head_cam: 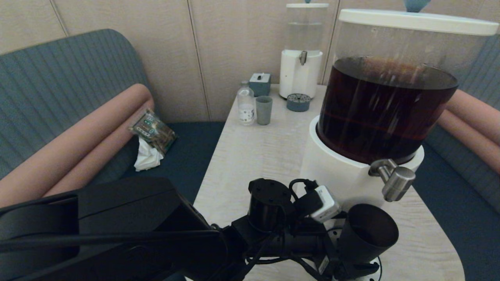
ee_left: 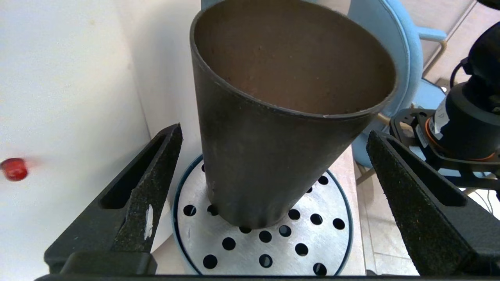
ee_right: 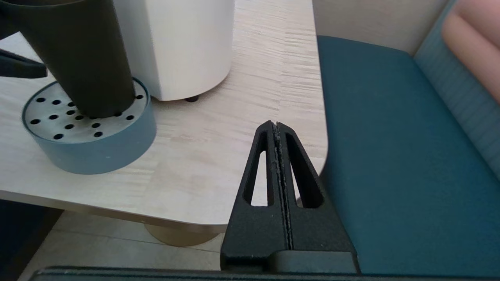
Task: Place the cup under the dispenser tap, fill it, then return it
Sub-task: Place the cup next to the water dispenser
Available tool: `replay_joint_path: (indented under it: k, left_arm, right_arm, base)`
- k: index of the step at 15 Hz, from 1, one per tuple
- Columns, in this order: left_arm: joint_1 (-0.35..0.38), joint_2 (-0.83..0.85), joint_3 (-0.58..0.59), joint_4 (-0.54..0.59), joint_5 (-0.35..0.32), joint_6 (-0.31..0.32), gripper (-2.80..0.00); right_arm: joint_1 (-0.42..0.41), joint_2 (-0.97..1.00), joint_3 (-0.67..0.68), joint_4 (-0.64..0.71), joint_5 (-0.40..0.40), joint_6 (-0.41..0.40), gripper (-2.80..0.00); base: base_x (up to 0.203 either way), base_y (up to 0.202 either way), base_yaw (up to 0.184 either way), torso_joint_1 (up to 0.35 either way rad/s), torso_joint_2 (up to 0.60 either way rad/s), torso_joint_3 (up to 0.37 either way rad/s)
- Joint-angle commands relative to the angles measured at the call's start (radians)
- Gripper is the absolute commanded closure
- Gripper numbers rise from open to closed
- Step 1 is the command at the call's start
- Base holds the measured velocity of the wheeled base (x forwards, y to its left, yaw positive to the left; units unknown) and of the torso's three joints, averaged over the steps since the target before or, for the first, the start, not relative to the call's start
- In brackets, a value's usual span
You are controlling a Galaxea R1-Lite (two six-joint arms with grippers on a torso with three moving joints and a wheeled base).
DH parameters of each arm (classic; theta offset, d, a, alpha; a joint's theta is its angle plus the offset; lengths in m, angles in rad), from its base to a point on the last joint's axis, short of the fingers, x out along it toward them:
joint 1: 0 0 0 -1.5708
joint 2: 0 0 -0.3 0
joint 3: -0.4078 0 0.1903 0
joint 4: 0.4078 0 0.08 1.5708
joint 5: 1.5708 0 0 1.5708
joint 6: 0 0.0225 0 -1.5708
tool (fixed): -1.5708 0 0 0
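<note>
While the left gripper (ee_left: pixel 269 195) holds its fingers spread wide on either side of the cup (ee_left: pixel 281 117) without touching it, the cup stands on the drip tray (ee_left: pixel 269 242) below the tap (head_cam: pixel 394 181), at 6 o'clock from the big dispenser (head_cam: pixel 375 117), and the right gripper (ee_right: pixel 278 128) is pressed together over the table (ee_right: pixel 218 128) edge.

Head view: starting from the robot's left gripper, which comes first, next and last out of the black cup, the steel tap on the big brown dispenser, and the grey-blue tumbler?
1. The black cup: between the open fingers of the left gripper, on the perforated drip tray.
2. The steel dispenser tap: just above the cup.
3. The grey-blue tumbler: far back on the table, beside a clear bottle.
</note>
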Motion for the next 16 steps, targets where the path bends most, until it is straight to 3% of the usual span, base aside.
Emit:
replay_joint_path:
  k: [1,16]
  left_arm:
    - [-0.003,0.011,-0.006,-0.002,0.001,0.000,-2.80]
    - [-0.019,0.015,-0.019,0.009,-0.003,-0.002,-2.80]
  right_arm:
    - [-0.001,0.000,0.009,0.000,0.001,-0.001,0.00]
    - [0.000,0.000,0.009,-0.001,0.001,-0.001,0.00]
  base:
    - [0.000,0.000,0.000,0.000,0.00,0.000]
    - [0.000,0.000,0.000,0.000,0.00,0.000]
